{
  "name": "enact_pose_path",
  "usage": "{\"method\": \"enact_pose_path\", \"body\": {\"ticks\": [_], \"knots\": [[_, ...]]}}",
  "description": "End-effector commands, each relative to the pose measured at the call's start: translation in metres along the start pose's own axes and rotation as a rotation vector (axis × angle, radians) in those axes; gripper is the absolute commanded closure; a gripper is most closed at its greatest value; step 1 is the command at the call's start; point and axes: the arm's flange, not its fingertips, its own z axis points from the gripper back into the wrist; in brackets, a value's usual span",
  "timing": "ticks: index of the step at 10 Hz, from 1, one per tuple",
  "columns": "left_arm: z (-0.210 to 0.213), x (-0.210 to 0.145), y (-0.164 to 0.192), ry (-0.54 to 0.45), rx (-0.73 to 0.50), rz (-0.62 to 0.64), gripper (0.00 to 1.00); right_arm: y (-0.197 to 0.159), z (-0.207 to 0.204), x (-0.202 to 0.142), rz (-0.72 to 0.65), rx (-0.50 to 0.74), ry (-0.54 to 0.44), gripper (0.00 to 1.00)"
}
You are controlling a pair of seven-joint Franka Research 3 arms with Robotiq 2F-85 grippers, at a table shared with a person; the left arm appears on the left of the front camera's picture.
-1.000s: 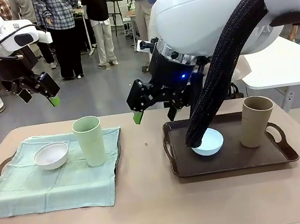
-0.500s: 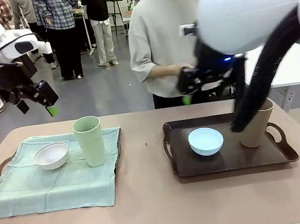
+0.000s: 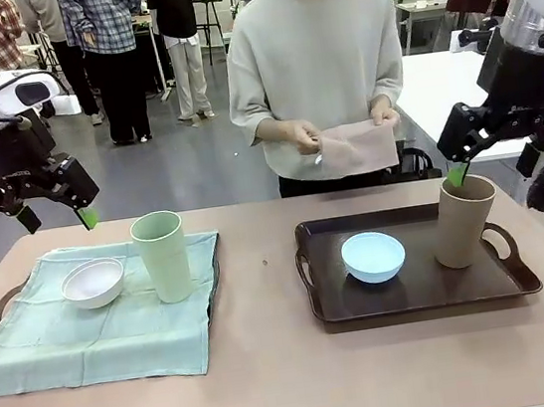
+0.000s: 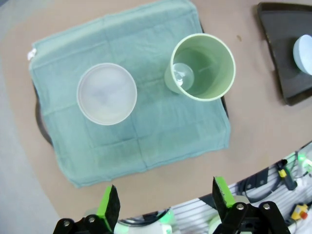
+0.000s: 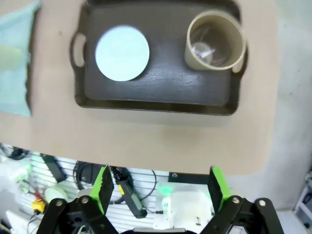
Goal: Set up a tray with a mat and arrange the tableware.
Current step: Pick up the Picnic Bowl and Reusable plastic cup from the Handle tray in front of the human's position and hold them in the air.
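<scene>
Tabletop (image 3: 276, 384) shared | left claw (image 4: 165, 200), right claw (image 5: 158, 187) spread, empty | risk: person's mat (image 3: 350, 148) could topple tan cup (image 3: 463, 223) on dark tray (image 3: 419, 294).

white bowl (image 3: 93, 282), green cup (image 3: 162, 256): upright on green mat (image 3: 100, 342) | blue bowl (image 3: 373, 255), tan cup (image 3: 464, 220): upright on dark tray (image 3: 420, 296)

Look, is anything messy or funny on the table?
Nothing is spilled or tipped. The green mat lies a bit crooked and spreads over the left tray's rim onto the table. The right tray has no mat: the light blue bowl and tan cup stand on its bare surface. The person holds a pinkish cloth.
</scene>
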Motion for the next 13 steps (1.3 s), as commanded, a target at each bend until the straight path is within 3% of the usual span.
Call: {"method": "enact_pose_path", "body": {"ticks": [1, 2, 4, 6, 13], "knots": [[-0.003, 0.006, -0.004, 0.007, 0.015, -0.042, 0.00, 0.003, -0.002, 0.002, 0.001, 0.001, 0.002, 0.00], [0.000, 0.000, 0.000, 0.000, 0.000, 0.000, 0.00, -0.009, -0.004, 0.006, 0.000, 0.108, 0.030, 0.00], [0.009, -0.004, 0.045, -0.005, -0.171, 0.128, 0.00, -0.091, 0.001, -0.004, -0.063, 0.402, -0.036, 0.00], [0.015, -0.007, 0.087, -0.034, -0.325, 0.184, 0.00, -0.145, 0.006, -0.029, -0.101, 0.587, -0.121, 0.00], [0.012, -0.085, 0.233, -0.262, -0.756, 0.416, 0.00, -0.271, -0.047, -0.127, -0.327, 0.968, -0.323, 0.00]]}}
